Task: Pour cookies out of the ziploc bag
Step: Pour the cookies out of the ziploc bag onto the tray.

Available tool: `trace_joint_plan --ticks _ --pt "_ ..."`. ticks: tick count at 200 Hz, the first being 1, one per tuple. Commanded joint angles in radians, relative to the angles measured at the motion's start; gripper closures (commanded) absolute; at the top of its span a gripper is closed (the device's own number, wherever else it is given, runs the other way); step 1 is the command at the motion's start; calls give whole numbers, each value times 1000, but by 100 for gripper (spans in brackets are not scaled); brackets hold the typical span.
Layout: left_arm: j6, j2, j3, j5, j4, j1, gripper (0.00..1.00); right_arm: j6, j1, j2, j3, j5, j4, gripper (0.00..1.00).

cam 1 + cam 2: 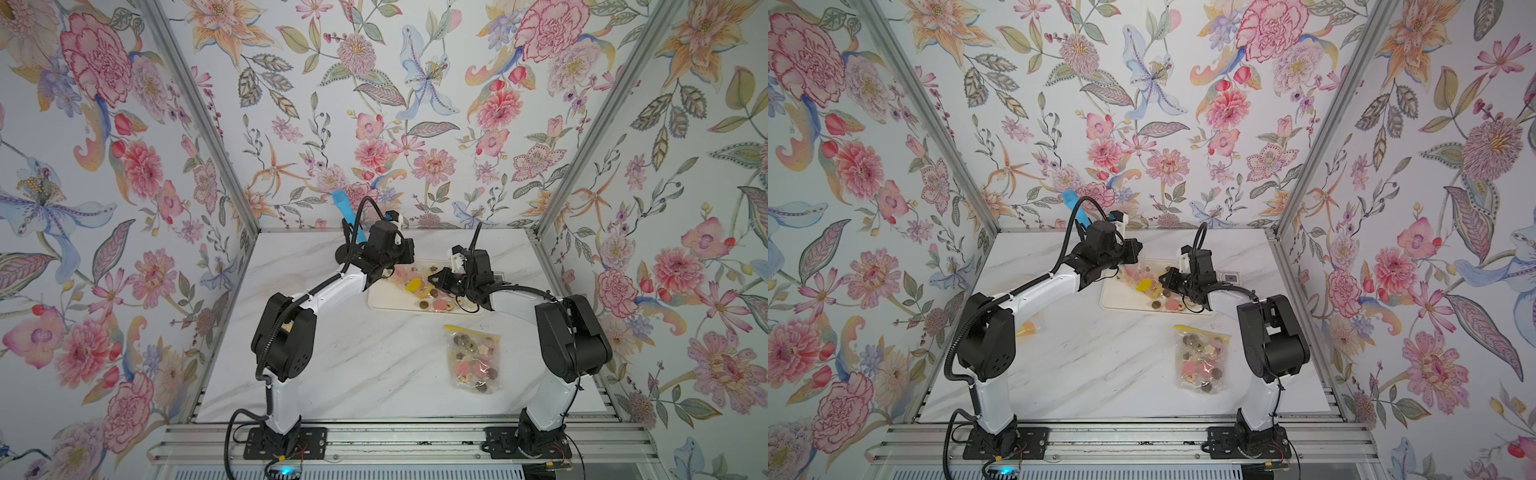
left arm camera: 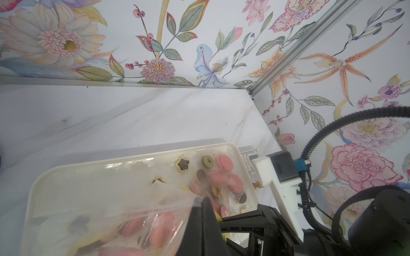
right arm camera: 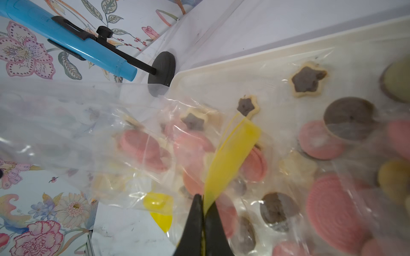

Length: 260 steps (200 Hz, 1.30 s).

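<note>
Top views: tray (image 1: 386, 306) far centre on table (image 1: 353, 365). Bag (image 1: 405, 276) hangs over it between left gripper (image 1: 388, 272) and right gripper (image 1: 435, 279). Loose cookies (image 1: 437, 306) on tray. Second bag (image 1: 1202, 359), full, near right.
Left wrist: left gripper (image 2: 200, 200), jaws clamped on bag (image 2: 133, 199).
Right wrist: right gripper (image 3: 203, 197), jaws pinching the bag's yellow zip strip (image 3: 230, 150). Cookies (image 3: 319, 139) inside the bag and on tray (image 3: 221, 66).

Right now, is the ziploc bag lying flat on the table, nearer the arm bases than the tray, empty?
No: the flat ziploc bag on the table holds many pink and brown cookies.
</note>
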Motion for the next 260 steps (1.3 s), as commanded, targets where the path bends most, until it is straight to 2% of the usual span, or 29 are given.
trace_joint_plan --ticks 1,75,182,218,260 --pt "34 -28 -17 -22 -13 23 100 -3 21 51 65 -17 -26 100" --pt "0 -5 -81 -10 61 25 100 -20 -3 137 154 8 -66 100" --pt "-35 109 45 -21 97 -2 100 -66 -98 212 251 -9 -109 100" --pt "-23 111 73 -21 103 -11 100 -51 -108 187 234 -9 -100 100" --pt "32 36 72 -42 24 -6 100 -42 -78 128 204 -63 -119 100"
